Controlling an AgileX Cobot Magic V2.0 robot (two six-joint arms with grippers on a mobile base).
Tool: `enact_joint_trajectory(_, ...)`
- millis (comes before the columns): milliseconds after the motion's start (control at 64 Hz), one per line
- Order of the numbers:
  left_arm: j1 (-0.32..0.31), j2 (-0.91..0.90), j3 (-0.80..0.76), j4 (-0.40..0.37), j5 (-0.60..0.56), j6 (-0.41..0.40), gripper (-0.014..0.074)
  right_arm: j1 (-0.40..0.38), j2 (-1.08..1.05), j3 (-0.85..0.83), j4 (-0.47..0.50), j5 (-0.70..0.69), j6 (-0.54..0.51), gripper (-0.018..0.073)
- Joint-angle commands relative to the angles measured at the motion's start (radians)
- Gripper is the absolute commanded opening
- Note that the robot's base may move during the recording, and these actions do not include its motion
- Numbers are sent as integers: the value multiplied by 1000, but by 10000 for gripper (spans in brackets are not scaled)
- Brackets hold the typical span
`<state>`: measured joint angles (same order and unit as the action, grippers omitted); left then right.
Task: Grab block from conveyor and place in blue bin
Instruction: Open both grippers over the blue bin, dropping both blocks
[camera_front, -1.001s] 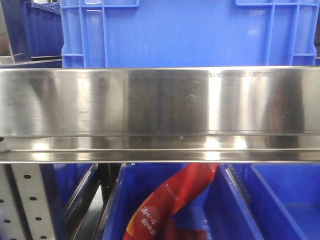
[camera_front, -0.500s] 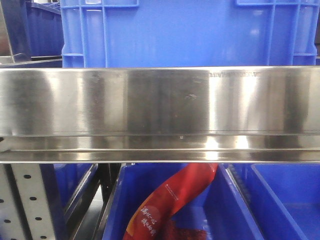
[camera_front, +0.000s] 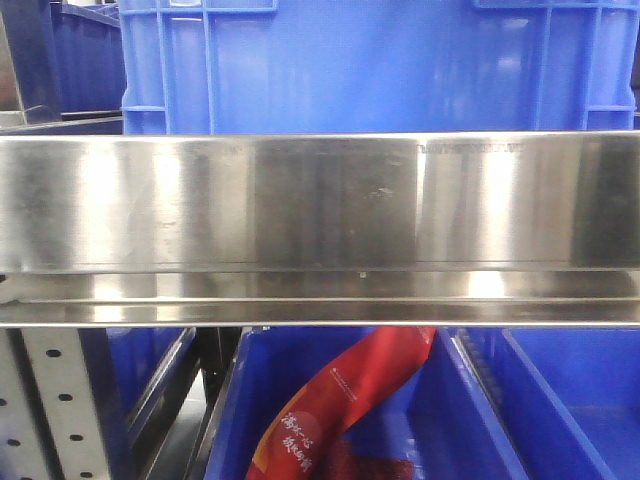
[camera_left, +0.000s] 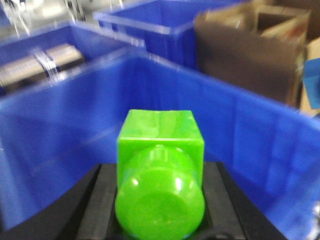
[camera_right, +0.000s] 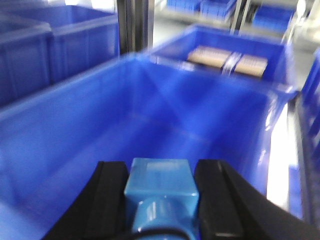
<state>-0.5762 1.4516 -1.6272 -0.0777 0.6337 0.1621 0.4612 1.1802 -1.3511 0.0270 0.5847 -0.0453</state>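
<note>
In the right wrist view my right gripper (camera_right: 160, 167) is shut on the small bright blue block (camera_right: 159, 180), with a black finger on each side of it. It holds the block above the inside of a blue bin (camera_right: 100, 125). In the left wrist view my left gripper (camera_left: 160, 170) is shut on a bright green block (camera_left: 161, 132) with a rounded near end, held over the inside of a blue bin (camera_left: 245, 135). The conveyor belt is out of view. Neither gripper shows in the front view.
A wide stainless steel beam (camera_front: 320, 200) fills the middle of the front view, with a blue crate (camera_front: 380, 70) behind it. Below, a red bag (camera_front: 340, 400) lies in a blue bin (camera_front: 450, 420). A brown cardboard box (camera_left: 250, 50) and more blue bins stand beyond the left bin.
Only the light reflections on the steel beam have shifted in the front view; the crate, bins and red bag have not moved.
</note>
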Motion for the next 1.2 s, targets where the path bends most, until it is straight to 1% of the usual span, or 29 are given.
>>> enact_joint_trajectory(0,-5,51,-13,-7,-24,2,-111,1,50,-12,-1,-40,-10,-162)
enact_joint_trajectory(109,-5,99,-13,-7,-22,2,-108,1,96,-12,-1,-54,-10,-162)
enact_joint_trajectory(172,-5,114,-13,-7,-26,2,-77,1,113,-12,-1,-62,-10,-162)
enact_joint_trajectory(219,-5,120,-13,-7,-32,2,-38,1,121,-12,-1,-62,-10,-162)
enact_joint_trajectory(281,-5,127,-13,-7,-36,2,49,1,128,-12,-1,-62,-10,-153)
enact_joint_trajectory(328,-5,129,-13,-7,-44,2,126,1,129,-12,-1,-62,-10,-120)
enact_joint_trajectory(344,-5,129,-13,-7,-44,2,167,1,129,-12,-1,-63,-10,-95)
enact_joint_trajectory(422,-5,131,-13,-7,-50,2,307,1,129,-12,-1,-63,-10,33)
enact_joint_trajectory(438,-5,131,-13,-7,-50,2,333,1,129,-12,-1,-63,-10,85)
enact_joint_trajectory(469,-5,131,-13,-7,-50,2,397,1,129,-12,-1,-63,-10,161)
enact_joint_trajectory(485,-5,131,-13,-7,-50,2,431,1,129,-12,-1,-63,-10,221)
enact_joint_trajectory(532,-5,131,-13,-7,-50,2,497,1,129,-12,-1,-63,-10,361)
enact_joint_trajectory(563,-5,131,-13,-7,-50,2,524,1,129,-12,-1,-63,-10,447)
enact_joint_trajectory(578,-5,131,-13,-7,-50,2,536,1,129,-12,-1,-63,-10,477)
enact_joint_trajectory(625,-5,131,-13,-7,-50,2,559,1,127,-12,-1,-63,-10,546)
enact_joint_trajectory(657,-5,128,-13,-9,-50,2,565,1,125,-12,-1,-60,-10,575)
enact_joint_trajectory(735,-5,117,-13,-9,-40,2,554,1,109,-12,-1,-51,-10,549)
enact_joint_trajectory(782,-5,104,-13,-9,-24,2,540,1,95,-12,-1,-46,-10,513)
enact_joint_trajectory(844,-5,83,-13,-9,-8,2,509,1,69,-12,-1,-33,-10,421)
enact_joint_trajectory(875,-5,68,-13,-9,5,2,477,1,52,-12,-1,-26,-10,349)
enact_joint_trajectory(891,-5,61,-13,-9,10,2,461,1,40,-12,-1,-19,-10,299)
enact_joint_trajectory(954,-4,28,-13,-9,42,2,365,1,5,-9,-1,3,-10,154)
enact_joint_trajectory(1001,-4,-2,-13,-9,77,2,267,1,-31,2,-1,12,-10,9)
enact_joint_trajectory(1016,-4,-11,-13,-9,86,2,223,1,-47,7,-1,12,-10,-24)
enact_joint_trajectory(1047,-4,-34,-11,-9,103,2,163,1,-78,22,-1,12,-10,-104)
enact_joint_trajectory(1079,-4,-58,-4,-9,120,2,88,1,-104,38,-1,10,-10,-161)
enact_joint_trajectory(1188,-4,-145,46,-9,137,2,-111,1,-219,130,-1,-29,-10,-160)
